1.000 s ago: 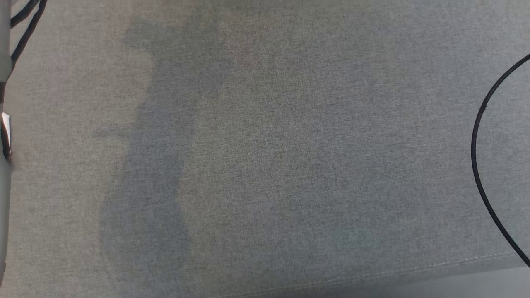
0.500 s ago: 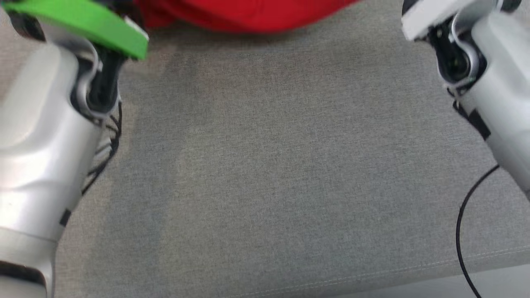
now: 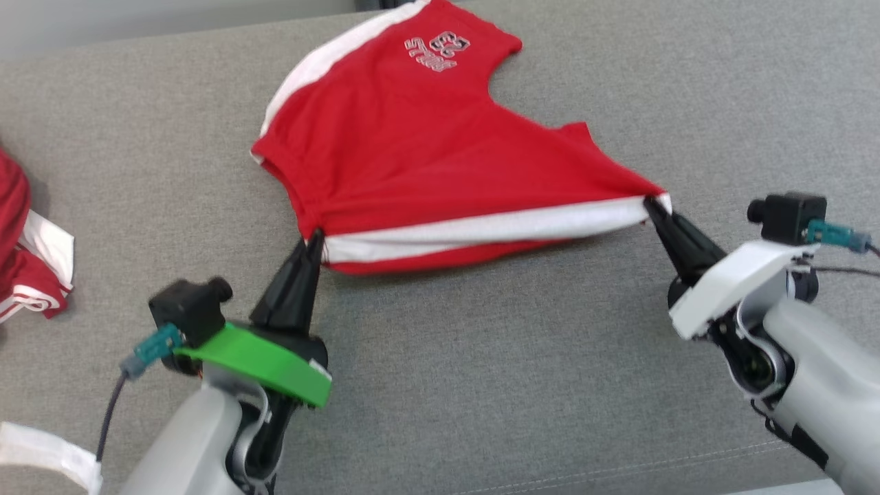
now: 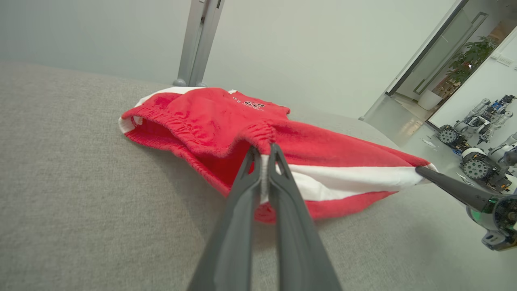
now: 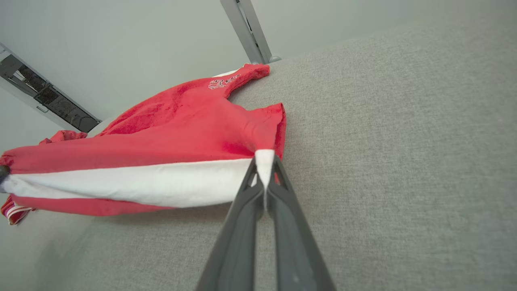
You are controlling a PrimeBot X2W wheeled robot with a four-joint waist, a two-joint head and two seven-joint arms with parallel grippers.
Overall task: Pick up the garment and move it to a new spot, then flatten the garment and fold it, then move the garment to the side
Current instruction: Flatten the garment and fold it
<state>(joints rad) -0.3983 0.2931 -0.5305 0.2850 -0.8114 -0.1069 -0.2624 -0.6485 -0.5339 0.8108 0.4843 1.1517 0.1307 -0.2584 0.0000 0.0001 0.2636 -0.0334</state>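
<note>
The garment (image 3: 426, 158) is a pair of red shorts with white side stripes and a white print, lying on the grey cushion with its near edge lifted and pulled taut. My left gripper (image 3: 316, 237) is shut on the garment's near left corner (image 4: 264, 151) at the waistband. My right gripper (image 3: 650, 203) is shut on the garment's near right corner (image 5: 264, 159), where the white stripe ends. The stripe stretches straight between both grippers. The far part of the garment rests on the cushion.
Another red and white garment (image 3: 24, 254) lies crumpled at the cushion's left edge. The grey cushion (image 3: 481, 385) runs wide in front of the held garment. A metal post (image 4: 200, 40) stands behind the cushion. Other robots (image 4: 480, 129) stand on the floor at the far right.
Both arms have come down over the cushion, so they and the whole garment have come into view. Both grippers stay shut.
</note>
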